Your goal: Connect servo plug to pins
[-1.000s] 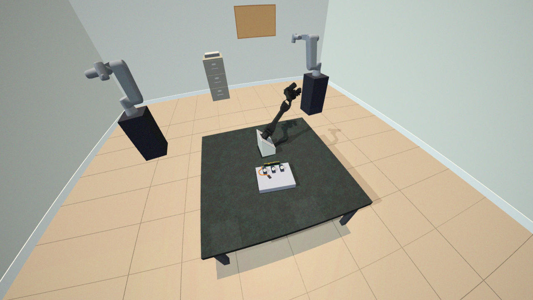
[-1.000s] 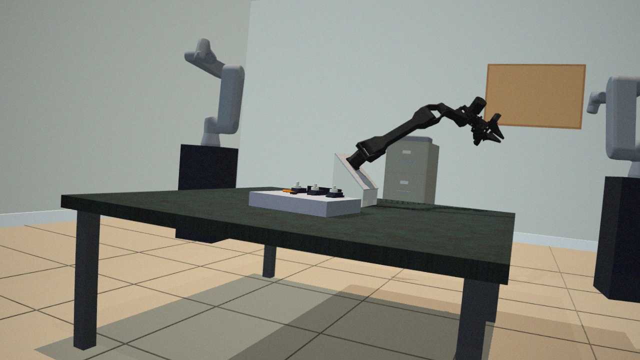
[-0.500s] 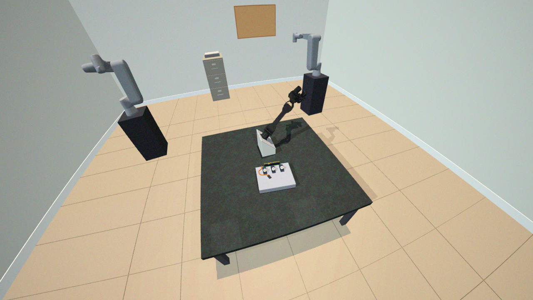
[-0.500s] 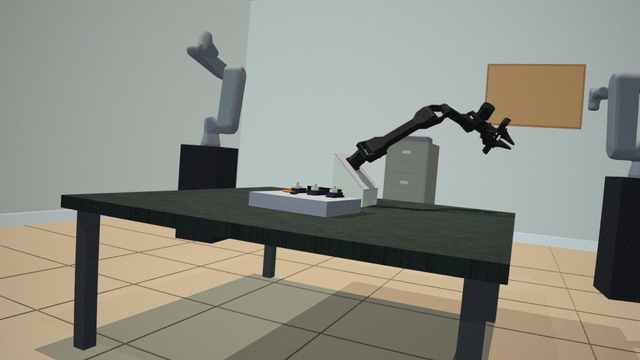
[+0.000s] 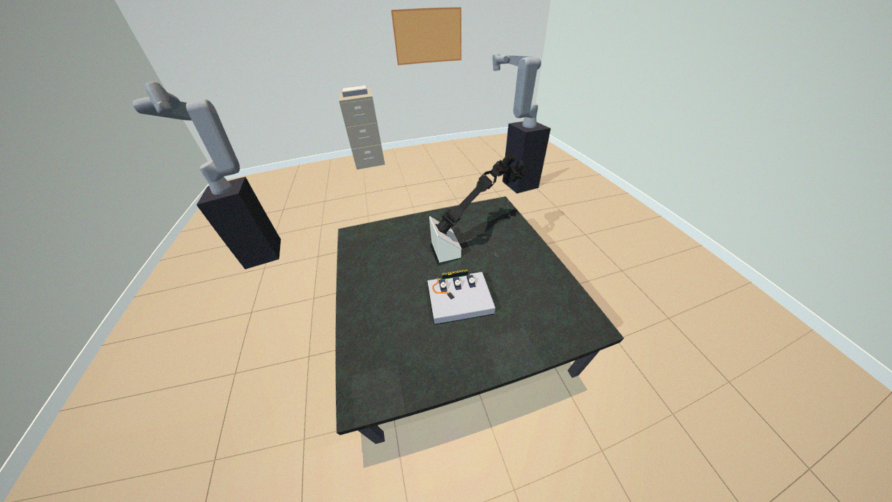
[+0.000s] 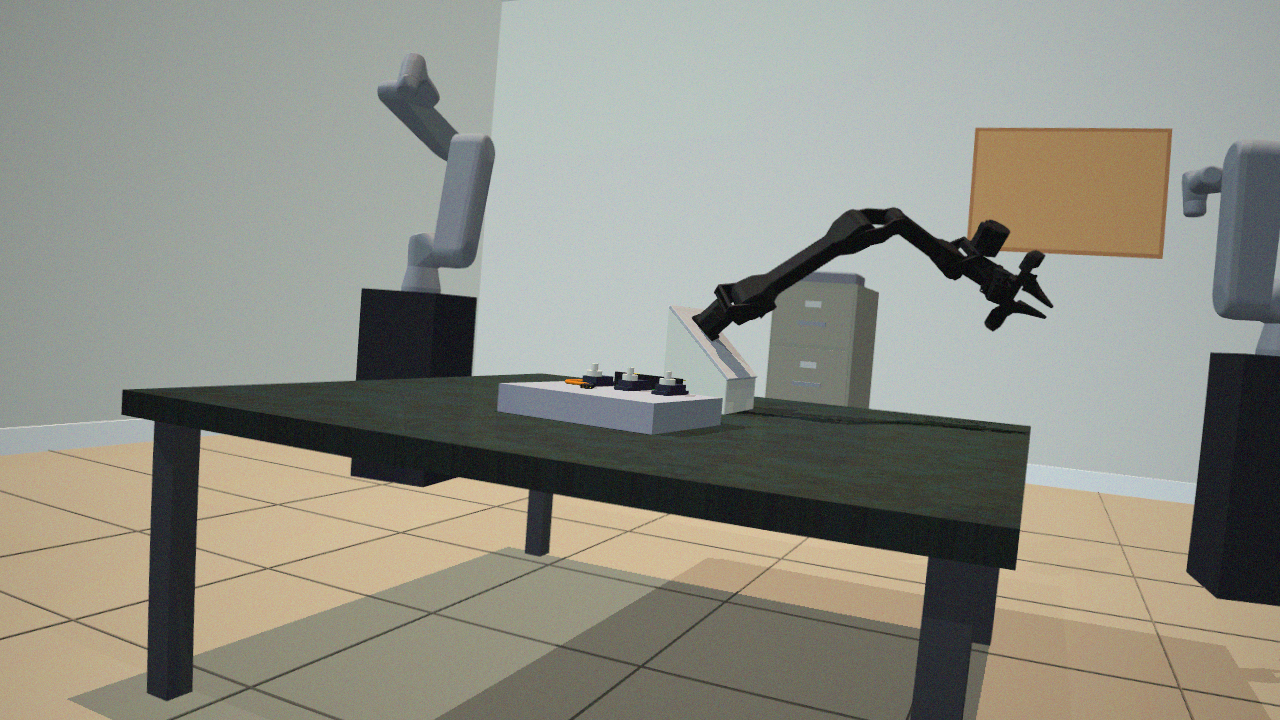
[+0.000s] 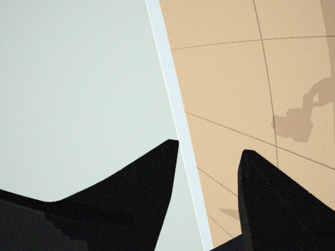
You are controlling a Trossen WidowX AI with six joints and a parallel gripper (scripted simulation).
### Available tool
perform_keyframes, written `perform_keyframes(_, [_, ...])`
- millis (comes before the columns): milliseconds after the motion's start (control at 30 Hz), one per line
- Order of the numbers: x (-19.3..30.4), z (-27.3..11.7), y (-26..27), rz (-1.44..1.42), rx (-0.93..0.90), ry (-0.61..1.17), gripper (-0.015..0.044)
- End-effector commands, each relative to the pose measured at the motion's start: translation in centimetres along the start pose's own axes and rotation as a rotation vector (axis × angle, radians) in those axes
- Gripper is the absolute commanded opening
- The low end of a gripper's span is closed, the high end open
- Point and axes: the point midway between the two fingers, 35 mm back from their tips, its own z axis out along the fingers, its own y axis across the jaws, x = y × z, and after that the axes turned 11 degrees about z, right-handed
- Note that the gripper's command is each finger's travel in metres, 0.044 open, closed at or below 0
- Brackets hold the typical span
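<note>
My gripper is partly open, with nothing between its fingers. It is high up beyond the table's far right side in the top view, far from the plug. The small dark plug lies on the pale block, left of its middle in the top view. Its orange lead curves back to the leftmost dark servo. The yellowish pin row runs along the block edge facing the arm base. The marked band, dot and plug holes are too small to tell.
Two more servos stand beside the first, near the pins. The white wedge base of my arm stands just behind the block on the dark table. Two grey arms stand on black pedestals beyond the table.
</note>
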Motion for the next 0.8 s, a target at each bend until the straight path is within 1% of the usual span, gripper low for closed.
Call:
perform_keyframes(0, [-1.3,0.8,0.2,-0.057,-0.004,-0.01,0.0115])
perform_keyframes(233, [-5.8,3.2,2.1,-0.208,-0.041,-0.072,0.0115])
perform_keyframes(400, [-10.4,5.0,4.2,-0.346,-0.071,-0.135,0.0115])
perform_keyframes(767, [-16.1,6.0,7.1,-0.509,-0.101,-0.227,0.0115])
